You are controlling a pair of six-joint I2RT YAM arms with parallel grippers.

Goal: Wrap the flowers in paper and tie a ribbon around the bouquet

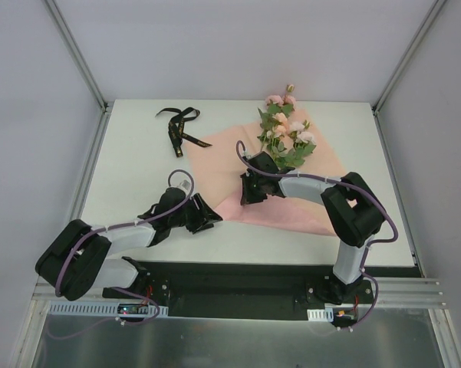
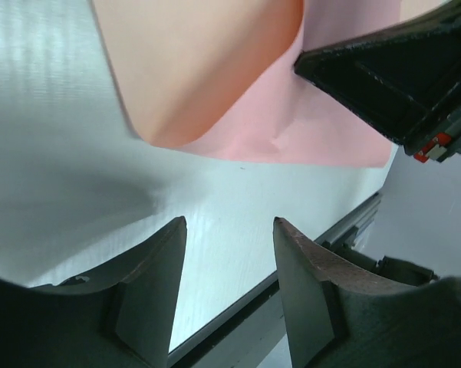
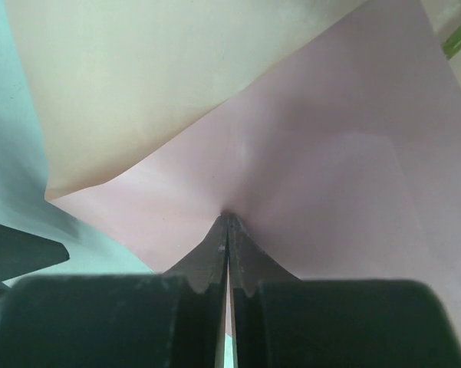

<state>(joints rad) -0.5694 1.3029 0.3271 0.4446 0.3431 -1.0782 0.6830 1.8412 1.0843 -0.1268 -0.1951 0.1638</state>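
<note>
The pink paper [image 1: 290, 210] lies spread on the white table, with the flowers [image 1: 285, 130] on its far right part, blossoms pointing away. The black ribbon [image 1: 178, 126] lies crumpled off the paper at the far left. My right gripper [image 1: 248, 195] is shut, its tips [image 3: 228, 216] pressed down on the paper [image 3: 330, 153] near a raised folded flap [image 3: 153, 84]. My left gripper [image 1: 213, 218] sits by the paper's near left corner; its jaws [image 2: 230, 222] are open with nothing between them, a short way from the curled paper edge [image 2: 199, 77].
The table's near edge and a metal rail [image 2: 345, 226] run close behind the left fingers. The right gripper's black body [image 2: 391, 69] is near the left one, over the paper. Frame posts [image 1: 77, 54] stand at the far corners.
</note>
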